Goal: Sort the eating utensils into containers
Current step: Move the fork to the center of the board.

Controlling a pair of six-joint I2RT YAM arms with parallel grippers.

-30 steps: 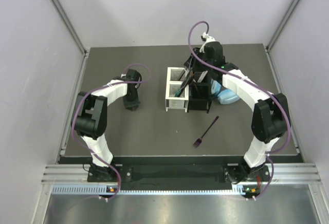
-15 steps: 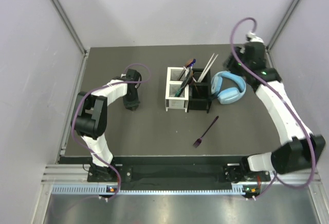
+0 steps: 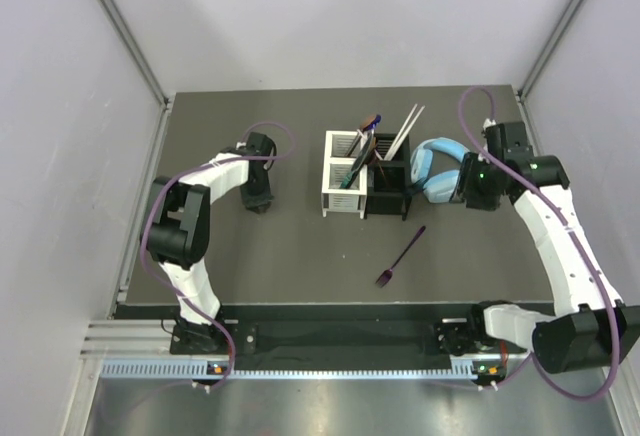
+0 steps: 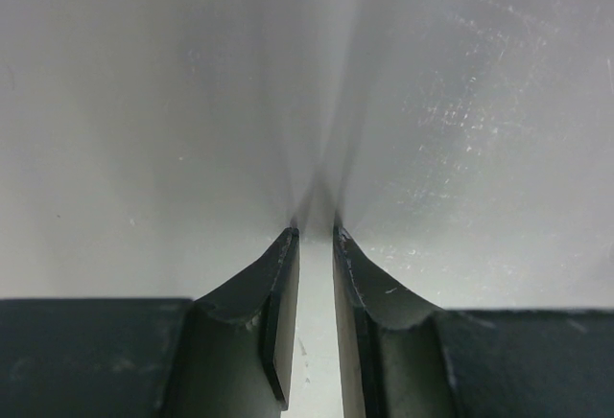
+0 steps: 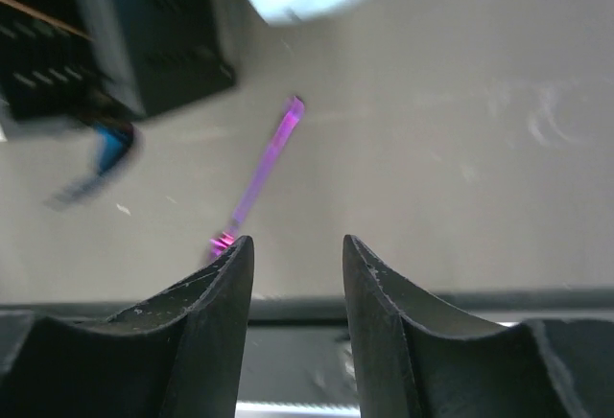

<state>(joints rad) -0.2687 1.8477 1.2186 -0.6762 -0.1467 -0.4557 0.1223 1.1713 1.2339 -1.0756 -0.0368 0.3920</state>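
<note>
Retrieving the one loose utensil is judged to be the step in hand. A purple utensil (image 3: 402, 254) lies flat on the bench (image 3: 300, 256), lower right of the black caddy (image 3: 388, 191) and apart from it. Other utensils stand in that caddy and in the white caddy (image 3: 343, 188).

The right end effector (image 3: 468, 194) hovers beside the light-blue headphones (image 3: 440, 171), jaws parted and empty. The left end effector (image 3: 258, 206) is narrowly parted and empty.

Next move: descend over the handle, set the jaws across it, close.

The right wrist view shows the handle ahead of the jaws. Only the top view shows both caddies' contents.
</note>
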